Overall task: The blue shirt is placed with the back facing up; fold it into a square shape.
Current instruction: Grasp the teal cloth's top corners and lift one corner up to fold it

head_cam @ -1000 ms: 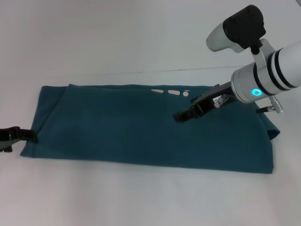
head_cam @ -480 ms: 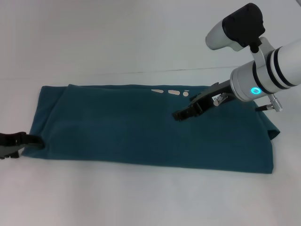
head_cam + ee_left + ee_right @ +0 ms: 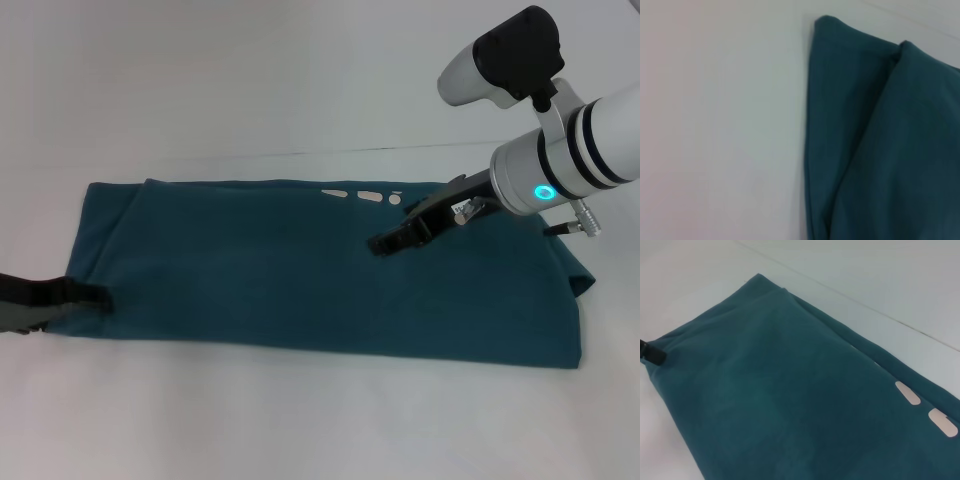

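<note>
At the near left corner of the blue shirt (image 3: 320,275), the left gripper (image 3: 95,296) seems set to lift that end for a fold; whether cloth is caught I cannot tell. Over the shirt's right half hovers the right gripper (image 3: 385,243), jaws wide open, holding nothing. The shirt lies as a long band on the white table (image 3: 300,80).

white right arm (image 3: 585,150), cyan light, black grippers, possibly matte

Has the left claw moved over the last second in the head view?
Yes. The left claw has slid rightward, from just off the blue shirt's left edge to over its near-left corner. The shirt itself lies as before.
</note>
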### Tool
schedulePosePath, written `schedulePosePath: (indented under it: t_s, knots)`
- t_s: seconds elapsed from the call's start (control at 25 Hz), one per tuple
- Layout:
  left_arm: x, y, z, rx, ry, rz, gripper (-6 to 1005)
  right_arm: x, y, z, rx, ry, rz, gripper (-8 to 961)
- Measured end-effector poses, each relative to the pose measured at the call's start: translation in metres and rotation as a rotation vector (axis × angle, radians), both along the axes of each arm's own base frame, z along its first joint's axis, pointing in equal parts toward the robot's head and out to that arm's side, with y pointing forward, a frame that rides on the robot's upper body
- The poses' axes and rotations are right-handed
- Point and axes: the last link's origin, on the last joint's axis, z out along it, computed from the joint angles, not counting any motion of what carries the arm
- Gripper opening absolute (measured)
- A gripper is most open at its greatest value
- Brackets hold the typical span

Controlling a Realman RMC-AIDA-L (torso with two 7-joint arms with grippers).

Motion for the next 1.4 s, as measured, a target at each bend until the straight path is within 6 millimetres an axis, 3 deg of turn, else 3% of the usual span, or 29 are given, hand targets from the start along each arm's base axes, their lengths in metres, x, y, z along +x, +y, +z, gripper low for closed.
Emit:
schedulePosePath:
  t_s: [0.68,1.12,1.4]
  knots:
    - [0.012,0.005,-0.007,-0.033,-0.003,-0.036,809,0.0,0.0,0.0,0.003,0.001,0.001,822]
    - [0.018,0.009,-0.013,-0.056,0.046,-0.102,563,-0.003,0.002,0.001,0.007,0.001,0.008,821]
    - [0.023,0.013,-0.015,-0.061,0.06,-0.13,232,-0.005,0.004,0.003,0.016,0.012,0.008,821]
